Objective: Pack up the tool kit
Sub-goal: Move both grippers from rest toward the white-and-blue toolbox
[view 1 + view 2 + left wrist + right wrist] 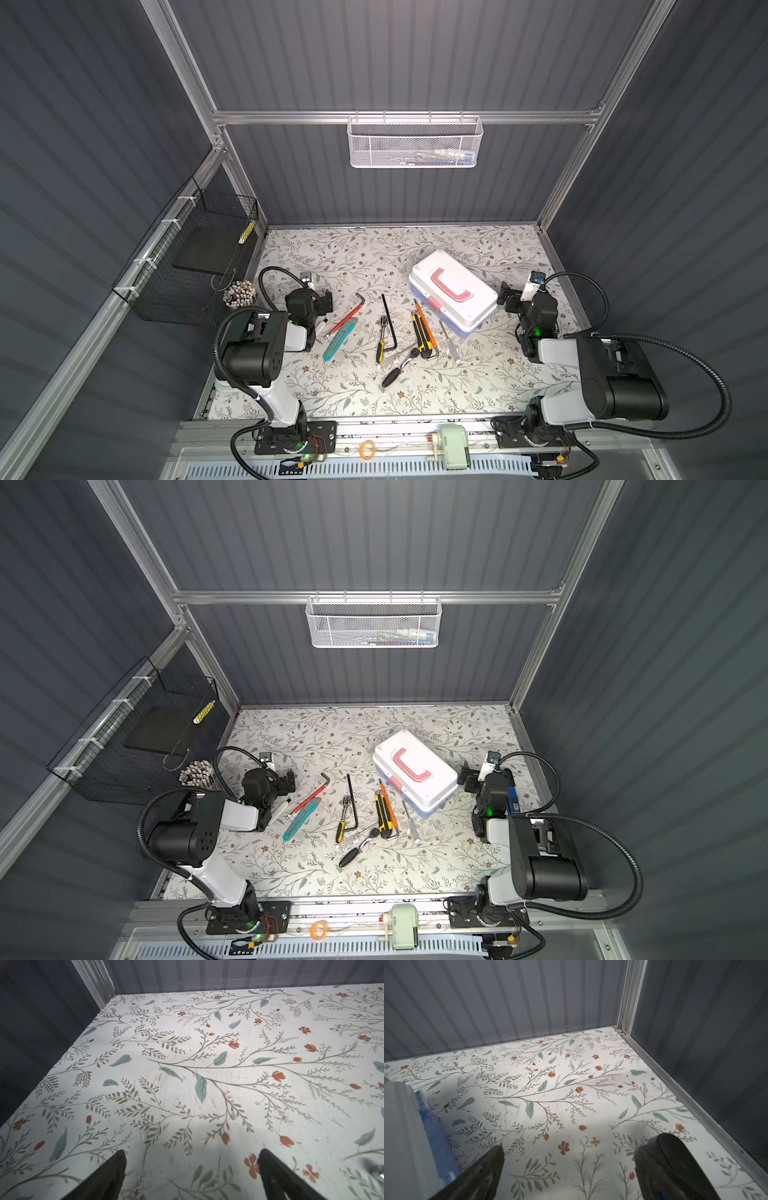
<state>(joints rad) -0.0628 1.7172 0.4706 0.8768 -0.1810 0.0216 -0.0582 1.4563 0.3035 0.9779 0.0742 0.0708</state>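
The tool kit (453,291) (415,771), a closed box with a white lid, pink handle and light blue base, stands right of the table's middle. Its side shows in the right wrist view (433,1130). Left of it and nearer the table's front lie loose tools: a red hex key (347,316), a teal utility knife (340,338), a black hex key (389,322), a yellow-and-black utility knife (420,332) and a black-handled ratchet (401,368). My left gripper (322,300) (192,1167) stands open and empty left of the tools. My right gripper (509,295) (569,1159) is open beside the box's right end.
A white mesh basket (415,143) hangs on the back rail. A black wire basket (195,257) is fixed to the left wall, with a bundle of sticks (239,293) below it. A pale green device (453,446) sits on the front rail.
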